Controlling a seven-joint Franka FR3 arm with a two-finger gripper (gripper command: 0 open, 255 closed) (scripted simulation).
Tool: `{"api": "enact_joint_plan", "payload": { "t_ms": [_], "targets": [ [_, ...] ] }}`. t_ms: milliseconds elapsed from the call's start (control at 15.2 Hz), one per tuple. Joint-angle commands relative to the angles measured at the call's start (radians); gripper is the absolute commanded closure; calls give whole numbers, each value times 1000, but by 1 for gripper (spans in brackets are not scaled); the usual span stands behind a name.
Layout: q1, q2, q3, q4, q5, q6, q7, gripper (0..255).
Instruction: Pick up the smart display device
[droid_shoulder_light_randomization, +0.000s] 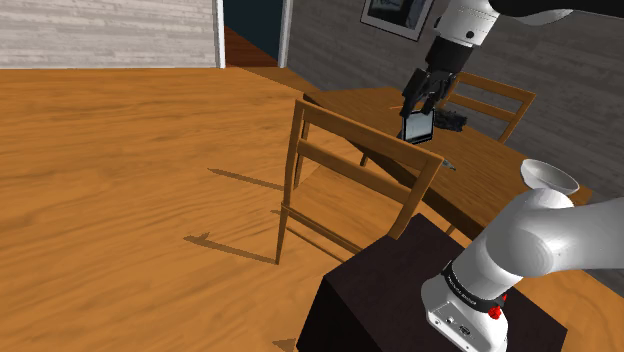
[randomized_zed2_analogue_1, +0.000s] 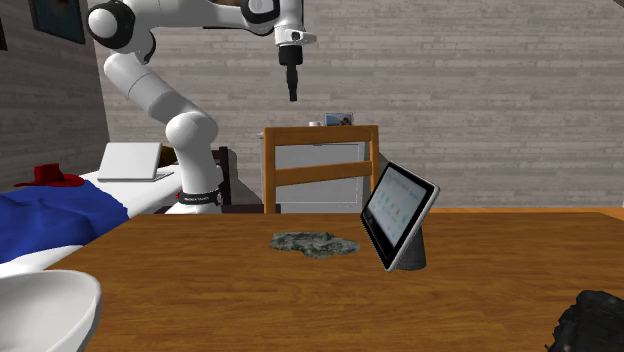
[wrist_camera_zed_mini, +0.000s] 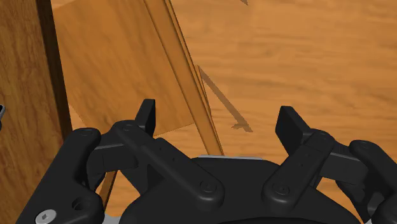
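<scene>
Only part of a black object (randomized_zed2_analogue_1: 592, 322) shows near the smart display (randomized_zed2_analogue_1: 398, 215).

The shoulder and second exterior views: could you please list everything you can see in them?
smart display: one, grey, lit screen, standing on the table
table: one, brown wood
chairs: two, brown wood, opposite sides of the table
bowl: one, white, on the table
crumpled patch: one, grey-green, beside the smart display
black object: one, on the table
bed cover: one, blue, beyond the table
laptop: one, white, beyond the bed cover
dresser: one, grey, behind a chair
stand: one, dark, shoulder view's lower right
arm: one, white
gripper: one, black, open, raised high
</scene>
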Motion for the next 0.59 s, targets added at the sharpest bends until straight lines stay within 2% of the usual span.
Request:
{"api": "enact_joint_plan", "payload": {
  "t_ms": [0, 528],
  "targets": [
    [0, 0, 0, 0, 0, 0, 0, 0],
    [-117, 343, 36, 182, -53, 86, 229, 0]
  ]
}}
